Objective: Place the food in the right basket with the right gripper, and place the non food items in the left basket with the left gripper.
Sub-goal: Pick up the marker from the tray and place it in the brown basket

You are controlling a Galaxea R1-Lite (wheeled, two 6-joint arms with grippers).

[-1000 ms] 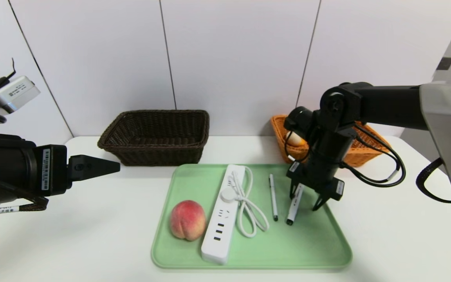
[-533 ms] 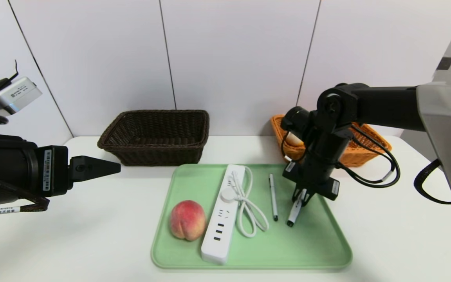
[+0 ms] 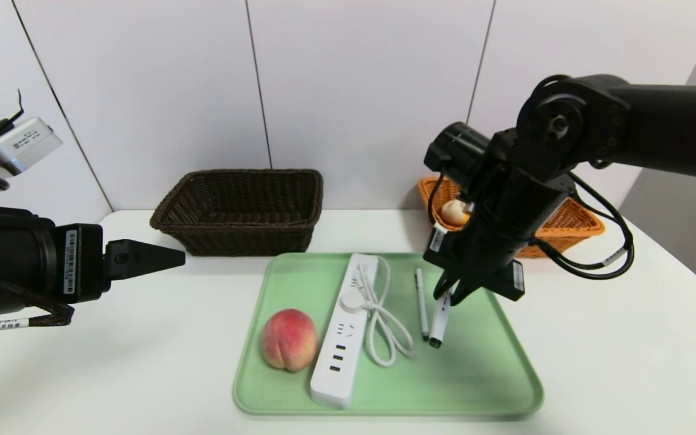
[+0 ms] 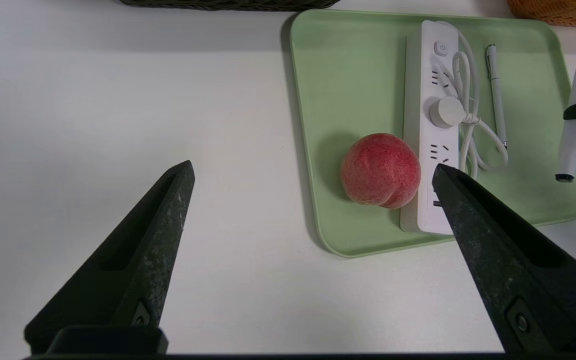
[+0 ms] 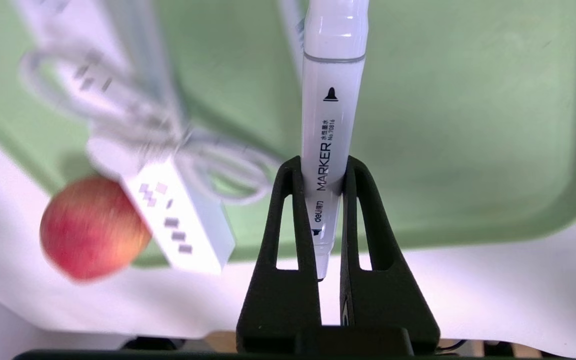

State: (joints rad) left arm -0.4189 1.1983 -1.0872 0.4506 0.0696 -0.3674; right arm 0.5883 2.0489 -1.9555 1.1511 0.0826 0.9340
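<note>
White smooth table [image 3: 142, 362] holds a matte green tray [image 3: 481, 374]. Right gripper [image 3: 447, 296] fingers pinch a cylindrical marker [image 3: 438, 320]. Left gripper [image 4: 313, 172] fingers gape apart, holding nothing.

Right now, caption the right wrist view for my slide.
Right gripper clamps a white black-tipped marker above the green plastic tray.

marker [image 3: 438, 319]: white (black-tipped), lifted, tilted | peach [image 3: 289, 347]: on tray

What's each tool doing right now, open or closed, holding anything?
Left tool: open, empty, parked left of the tray.
Right tool: closed on the marker, above the tray.
</note>
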